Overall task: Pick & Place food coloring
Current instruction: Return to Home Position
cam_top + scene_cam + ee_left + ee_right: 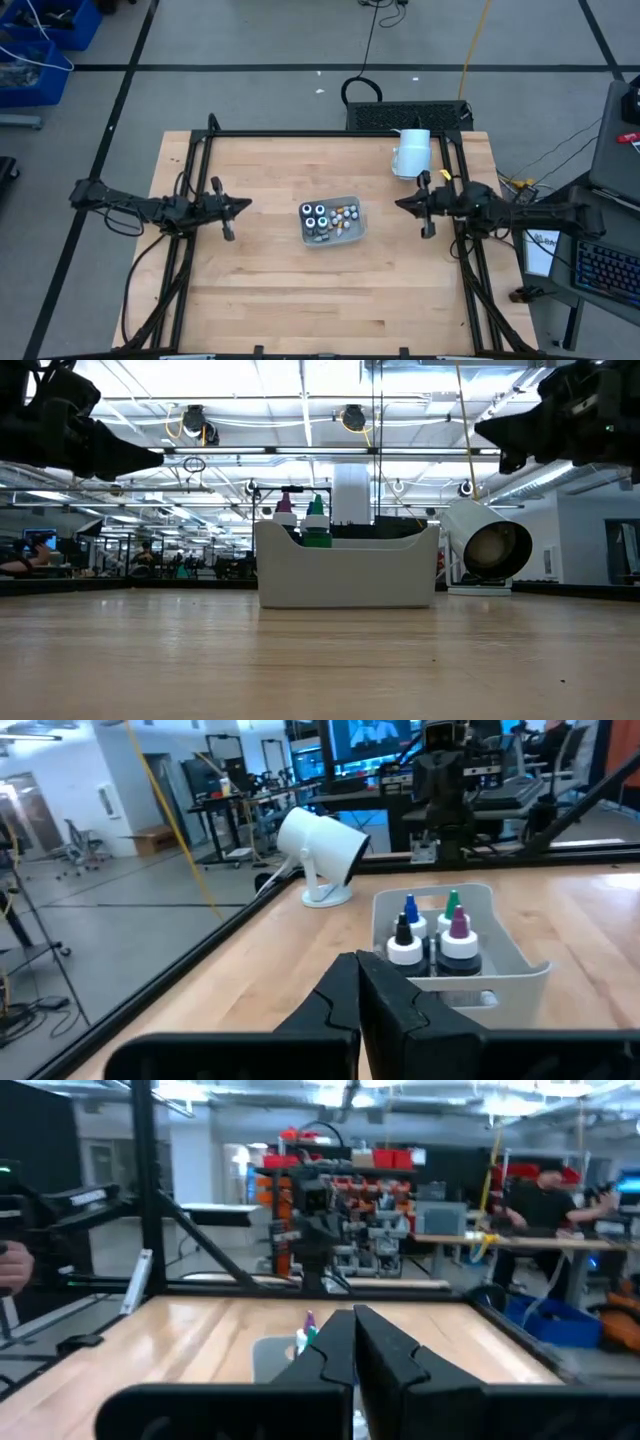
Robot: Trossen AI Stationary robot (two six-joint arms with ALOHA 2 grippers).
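Homing step, judging by the layout. Small dark round food-coloring jars with white tops (316, 213) and tiny whitish bottles (346, 214) all inside the pale grey rectangular tray (358, 233), mid light wooden table (260, 290). Empty left claw (240, 206) pinched together, raised left of tray; right claw (402, 204) likewise, on the opposite side. Next: probably settle both arms, well clear of tray.

Wooden table (260, 290) (matt grain), smooth plastic tray (345, 575).

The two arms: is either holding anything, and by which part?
Nothing is held. The left end effector and right end effector are shut, empty, apart from the bin.
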